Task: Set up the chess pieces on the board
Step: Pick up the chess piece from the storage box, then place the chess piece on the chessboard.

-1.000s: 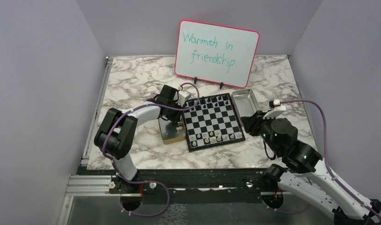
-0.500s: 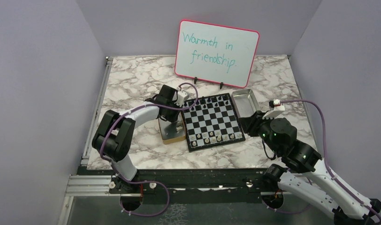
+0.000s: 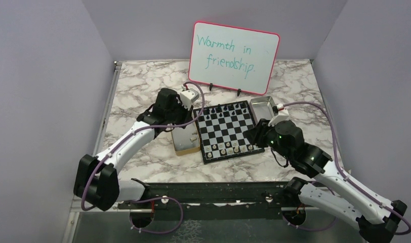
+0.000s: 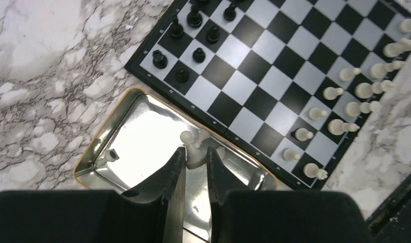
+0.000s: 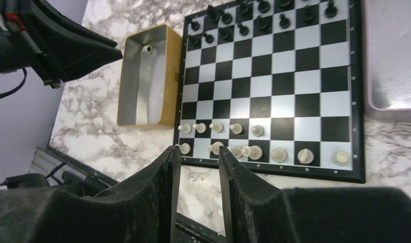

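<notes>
Marble-patterned table (image 3: pixel 142 86), pink-framed whiteboard (image 3: pixel 234 55) reading "Warmth in friendship.", tan box (image 5: pixel 174 71), silver tray (image 3: pixel 264 105)

The board (image 3: pixel 229 130) lies about mid-tabletop (image 3: pixel 142 86). The box (image 3: pixel 185 143) sits just beside the board's left edge. The tray (image 3: pixel 264 108) is at its far right corner, and the whiteboard (image 3: pixel 234 50) stands behind it. The far-row chess pieces (image 5: pixel 263 23) stand on the board's two far rows, the near-row chess pieces (image 5: pixel 236 128) on its two near rows. A loose piece (image 5: pixel 149 49) lies in the box's far end. Left of the board, the left fingers (image 4: pixel 174 172) hang over the box with a single chess piece (image 4: pixel 192 148) between them. The right fingers (image 5: pixel 170 172) hang over the board's right edge, toward its near corner.
</notes>
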Robot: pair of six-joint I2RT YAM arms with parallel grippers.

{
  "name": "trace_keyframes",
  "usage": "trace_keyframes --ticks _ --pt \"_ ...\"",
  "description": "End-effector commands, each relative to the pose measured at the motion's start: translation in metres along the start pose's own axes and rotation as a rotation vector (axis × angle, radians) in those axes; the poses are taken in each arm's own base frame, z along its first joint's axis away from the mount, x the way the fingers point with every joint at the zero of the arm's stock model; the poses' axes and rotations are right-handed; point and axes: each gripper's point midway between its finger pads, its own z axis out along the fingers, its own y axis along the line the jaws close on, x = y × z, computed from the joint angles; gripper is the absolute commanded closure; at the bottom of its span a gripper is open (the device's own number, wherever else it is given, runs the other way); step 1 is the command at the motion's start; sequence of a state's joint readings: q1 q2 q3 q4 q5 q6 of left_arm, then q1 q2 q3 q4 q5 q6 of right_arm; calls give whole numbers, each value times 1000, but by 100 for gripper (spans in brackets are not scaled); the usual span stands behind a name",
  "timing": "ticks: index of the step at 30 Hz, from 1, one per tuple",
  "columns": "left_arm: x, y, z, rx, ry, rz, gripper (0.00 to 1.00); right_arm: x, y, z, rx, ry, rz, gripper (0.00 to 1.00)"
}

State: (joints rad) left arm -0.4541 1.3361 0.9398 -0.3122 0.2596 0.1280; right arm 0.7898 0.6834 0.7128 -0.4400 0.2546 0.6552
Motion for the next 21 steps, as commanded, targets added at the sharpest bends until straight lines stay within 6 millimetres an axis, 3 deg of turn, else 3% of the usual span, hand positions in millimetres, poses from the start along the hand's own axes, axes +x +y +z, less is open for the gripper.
trace_keyframes --ticks 1,6,9,12,21 --pt "-25 -44 -23 203 -165 58 88 8 35 8 -158 73 23 60" --pt "-37 -76 -47 354 -296 176 89 9 70 12 -305 124 23 57" --pt "-27 -105 -62 498 -369 371 88 12 85 16 -378 146 34 58" --pt "-20 -122 -74 546 -449 500 89 17 99 22 -439 187 30 60" --pt "-4 -140 -83 625 -500 575 89 29 142 32 -642 315 24 60"
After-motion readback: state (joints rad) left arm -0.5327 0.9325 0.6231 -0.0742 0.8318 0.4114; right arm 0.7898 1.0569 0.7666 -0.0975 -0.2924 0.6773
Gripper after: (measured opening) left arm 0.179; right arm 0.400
